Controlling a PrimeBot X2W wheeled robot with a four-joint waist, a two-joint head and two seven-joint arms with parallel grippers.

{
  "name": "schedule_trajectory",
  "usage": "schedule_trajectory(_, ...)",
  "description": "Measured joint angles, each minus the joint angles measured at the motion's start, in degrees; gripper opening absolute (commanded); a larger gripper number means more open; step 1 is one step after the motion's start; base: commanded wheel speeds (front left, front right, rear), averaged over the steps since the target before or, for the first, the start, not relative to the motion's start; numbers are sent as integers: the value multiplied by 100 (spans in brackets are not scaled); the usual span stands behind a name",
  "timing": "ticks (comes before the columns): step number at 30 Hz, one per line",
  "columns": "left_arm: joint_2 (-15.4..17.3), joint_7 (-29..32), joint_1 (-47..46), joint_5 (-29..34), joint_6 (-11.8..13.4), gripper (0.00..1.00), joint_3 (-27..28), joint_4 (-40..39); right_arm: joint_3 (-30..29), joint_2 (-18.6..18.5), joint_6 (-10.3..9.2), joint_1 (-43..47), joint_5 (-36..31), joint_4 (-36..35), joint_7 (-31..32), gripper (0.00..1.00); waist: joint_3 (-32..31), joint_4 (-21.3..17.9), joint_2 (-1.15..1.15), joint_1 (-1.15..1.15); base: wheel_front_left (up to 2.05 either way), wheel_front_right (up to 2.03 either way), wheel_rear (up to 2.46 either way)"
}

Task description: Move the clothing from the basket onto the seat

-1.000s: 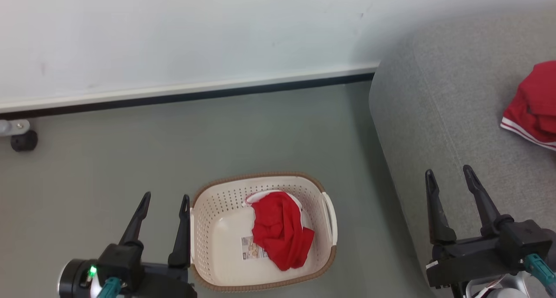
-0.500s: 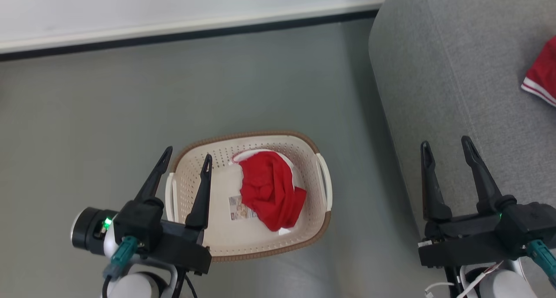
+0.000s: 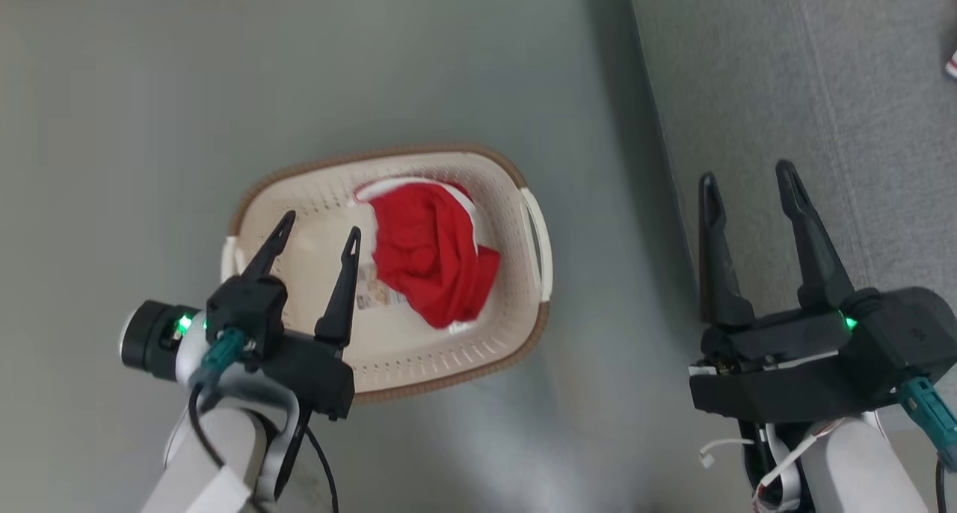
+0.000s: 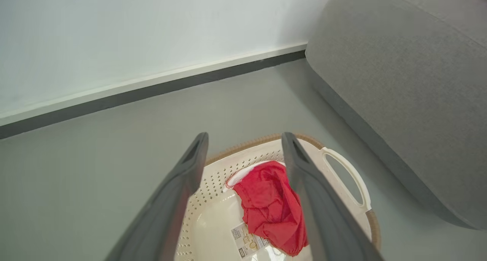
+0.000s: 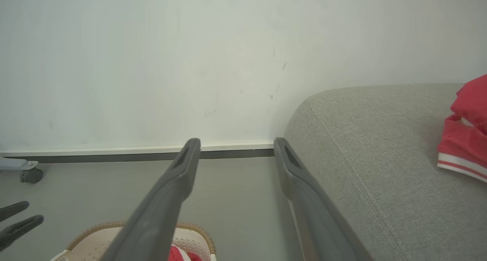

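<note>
The red clothing [image 3: 428, 250] lies bunched in the right half of the cream basket [image 3: 448, 354], which stands on the floor left of the grey seat [image 3: 792, 94]. My left gripper [image 3: 320, 226] is open, its fingers hanging over the basket's left half, just left of the clothing and apart from it. In the left wrist view the clothing [image 4: 268, 206] shows between the open left gripper's [image 4: 244, 137] fingers, inside the basket [image 4: 213, 173]. My right gripper [image 3: 746, 173] is open and empty over the seat's left edge. The right wrist view has the right gripper [image 5: 236, 143] beside the seat [image 5: 361, 166].
A second red garment with white stripes [image 5: 464, 139] lies on the seat, far right. A barcode label [image 3: 374, 292] is on the basket floor. The wall and dark skirting [image 4: 152, 89] run behind the basket. A caster wheel [image 5: 30, 175] stands by the wall.
The head camera has tilted down, so the wall has left its view. My left gripper has moved from beside the basket to over its left half. Both grippers have stayed open.
</note>
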Motion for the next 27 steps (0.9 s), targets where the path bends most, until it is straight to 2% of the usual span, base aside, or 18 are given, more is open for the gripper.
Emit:
schedule_trajectory(9,57,338,-660,5,-222,100,-88,731,215,96,-15,-430,-49,-126,-73,100,757,-277,0,0,0,0,0)
schedule_trajectory(17,285,659,-1190,19,-426,100,-93,1246,527,172,-15,-797,-30,-144,-221,100,1428,-577,0,-1,0,0,0)
schedule_trajectory(27,592,1056,-1560,76,-601,100,-93,1970,866,222,-15,-1081,277,275,-557,100,2035,-1196,0,-1,0,0,0)
